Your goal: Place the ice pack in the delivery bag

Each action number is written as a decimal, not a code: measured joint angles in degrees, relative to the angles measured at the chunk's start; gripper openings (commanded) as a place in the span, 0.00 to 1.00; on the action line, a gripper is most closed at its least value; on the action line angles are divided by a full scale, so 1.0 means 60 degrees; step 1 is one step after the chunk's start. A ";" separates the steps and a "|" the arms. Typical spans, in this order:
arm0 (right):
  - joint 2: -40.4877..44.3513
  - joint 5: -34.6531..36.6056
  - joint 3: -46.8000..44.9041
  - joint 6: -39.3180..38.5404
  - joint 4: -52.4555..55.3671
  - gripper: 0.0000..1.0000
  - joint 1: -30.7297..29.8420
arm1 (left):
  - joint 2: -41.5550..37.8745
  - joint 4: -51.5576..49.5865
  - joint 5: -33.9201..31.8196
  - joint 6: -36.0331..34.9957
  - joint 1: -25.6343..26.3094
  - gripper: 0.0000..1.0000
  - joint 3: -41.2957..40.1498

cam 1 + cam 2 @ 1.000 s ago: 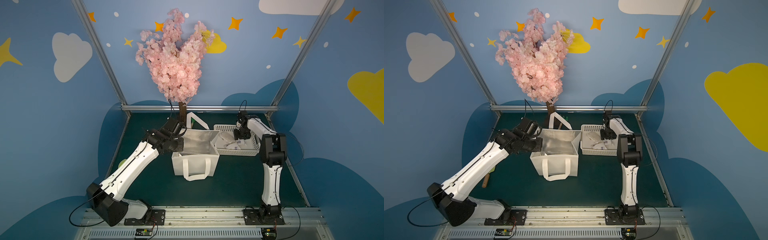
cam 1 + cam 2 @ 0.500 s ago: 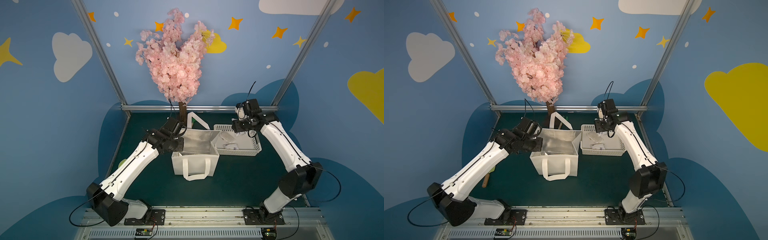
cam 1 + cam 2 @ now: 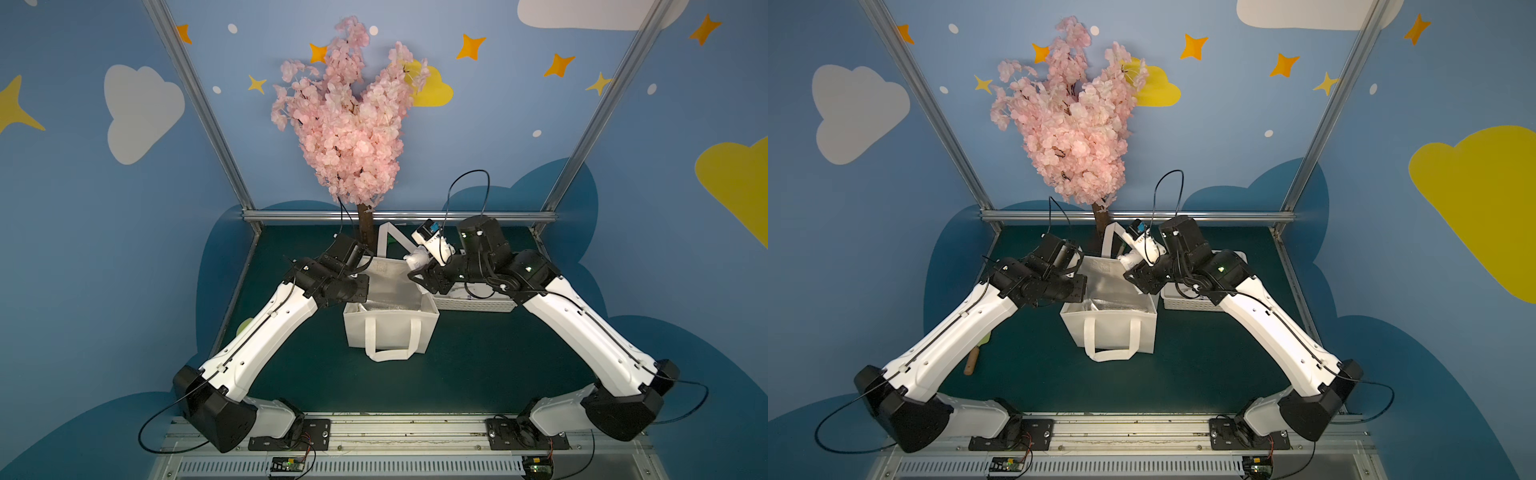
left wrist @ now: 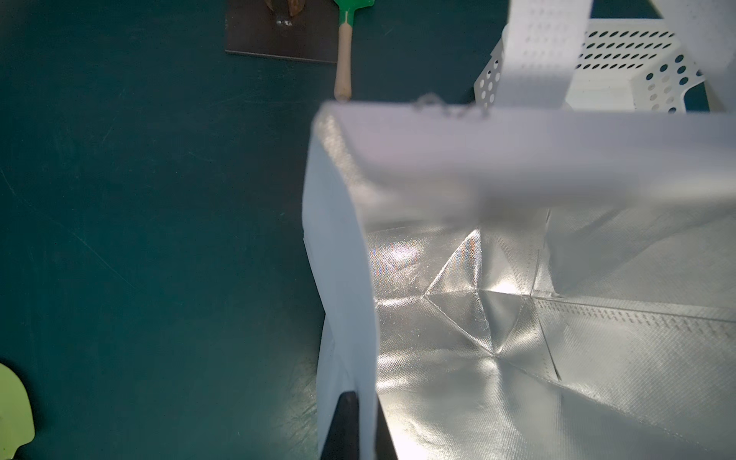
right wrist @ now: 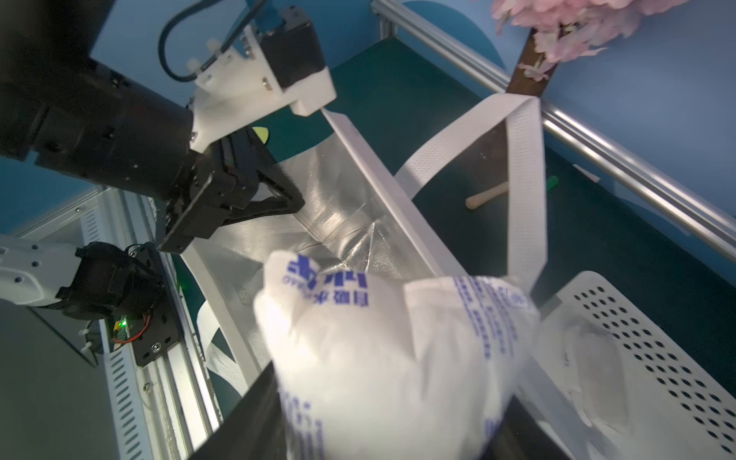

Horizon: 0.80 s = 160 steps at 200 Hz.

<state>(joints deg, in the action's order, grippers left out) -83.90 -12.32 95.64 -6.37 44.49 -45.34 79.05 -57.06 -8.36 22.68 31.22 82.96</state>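
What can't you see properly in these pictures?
- Ice pack: right wrist view, print blurred, partly cut off by the edge.
- Basket contents: both top views, mostly hidden behind the right arm.
- Pale green tool: left wrist view, cut off by the edge.

The right tool has left the basket, risen and swung across to the delivery bag. It now carries the ice pack above the bag's open mouth, at the basket-side rim.
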 measured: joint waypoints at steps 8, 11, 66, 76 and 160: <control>-0.0335 -0.0113 0.0073 -0.0149 0.0044 0.42 -0.0168 | -0.0022 0.0033 0.0015 -0.0036 0.0000 0.03 -0.0036; -0.0466 -0.0142 0.0106 -0.0208 0.0062 0.42 -0.0208 | -0.0033 0.0033 0.0022 -0.0040 0.0000 0.03 -0.0047; -0.2382 -0.0535 0.0474 -0.0852 0.0652 0.40 -0.0710 | -0.0517 0.0087 0.0182 -0.0109 0.0000 0.03 -0.0364; -0.2586 -0.0532 0.0474 -0.0940 0.0838 0.41 -0.0772 | -0.0557 0.0091 0.0182 -0.0106 0.0000 0.03 -0.0364; -0.3042 0.0812 0.0302 -0.1483 0.1479 0.45 -0.1501 | -0.0619 0.0091 0.0186 -0.0091 -0.0022 0.03 -0.0455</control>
<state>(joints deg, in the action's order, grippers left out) -102.15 -7.44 97.45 -15.27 53.36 -54.35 75.33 -56.51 -7.25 22.13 31.09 80.23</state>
